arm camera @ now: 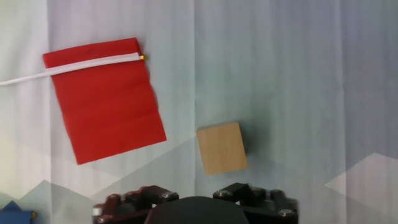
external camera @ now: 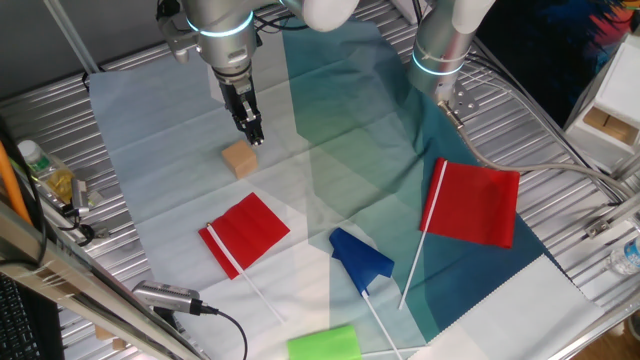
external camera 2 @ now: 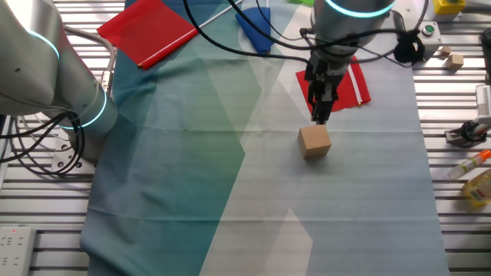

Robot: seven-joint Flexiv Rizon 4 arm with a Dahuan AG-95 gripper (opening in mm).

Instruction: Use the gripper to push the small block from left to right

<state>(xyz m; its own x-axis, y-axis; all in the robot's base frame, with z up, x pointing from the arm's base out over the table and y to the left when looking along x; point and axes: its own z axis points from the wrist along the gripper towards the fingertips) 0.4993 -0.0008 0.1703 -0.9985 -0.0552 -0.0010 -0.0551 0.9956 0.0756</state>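
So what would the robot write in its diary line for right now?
phase: approach | gripper: fingers wide apart, well above cloth, beside small block | block: upright on cloth, not held

A slatted metal table (external camera: 60,95) carries a cloth (external camera: 150,150) in pale grey and teal panels. A bottle (external camera: 45,170) lies at one edge, and a power strip (external camera 2: 17,239) sits near a corner.

Operator: Position of the gripper (external camera: 252,133)?

Technician: Upper left of frame, pointing down, fingertips wide apart, well above the small block (external camera: 240,159).

Operator: Other items?

Technician: Small red flag (external camera: 249,228) lower left; blue flag (external camera: 360,259) lower centre; large red flag (external camera: 480,204) right.
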